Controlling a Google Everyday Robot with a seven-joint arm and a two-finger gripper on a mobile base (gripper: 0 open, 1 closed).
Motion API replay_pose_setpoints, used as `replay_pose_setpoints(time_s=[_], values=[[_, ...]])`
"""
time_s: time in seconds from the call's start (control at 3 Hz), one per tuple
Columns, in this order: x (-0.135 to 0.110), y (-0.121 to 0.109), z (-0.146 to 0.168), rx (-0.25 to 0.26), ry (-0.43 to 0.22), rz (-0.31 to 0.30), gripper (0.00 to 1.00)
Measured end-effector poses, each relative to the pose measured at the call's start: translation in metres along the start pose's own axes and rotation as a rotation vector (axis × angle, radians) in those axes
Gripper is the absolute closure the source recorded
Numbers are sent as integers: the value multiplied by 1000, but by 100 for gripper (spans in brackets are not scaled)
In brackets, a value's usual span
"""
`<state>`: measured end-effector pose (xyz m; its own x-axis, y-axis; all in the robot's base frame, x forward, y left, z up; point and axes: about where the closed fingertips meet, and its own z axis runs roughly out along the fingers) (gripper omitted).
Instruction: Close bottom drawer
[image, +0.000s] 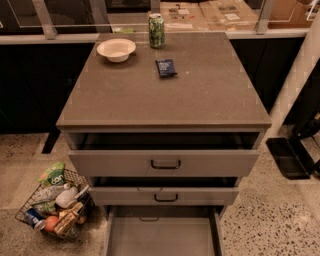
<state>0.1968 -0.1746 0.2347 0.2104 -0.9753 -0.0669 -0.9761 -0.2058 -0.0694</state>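
Camera view shows the bottom drawer (162, 236) pulled far out at the near edge, under the middle drawer (165, 196). The gripper is out of frame, so its state cannot be told. An off-centre push could skew and jam the drawer.

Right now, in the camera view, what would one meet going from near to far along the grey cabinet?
Open grey bottom drawer → grey middle drawer → grey top drawer → dark blue packet → cream round bowl → green drink can. The gripper is not in view.

Matt grey bottom drawer (162, 239), smooth matt cab. top (165, 102), metal-wire basket (21, 214), glossy can (156, 31), speckled floor (272, 220)
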Motion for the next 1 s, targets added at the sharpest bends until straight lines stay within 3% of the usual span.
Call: replay_pose_setpoints(time_s=[1.0], values=[[-4,6,2,-8,-8,-3,87]])
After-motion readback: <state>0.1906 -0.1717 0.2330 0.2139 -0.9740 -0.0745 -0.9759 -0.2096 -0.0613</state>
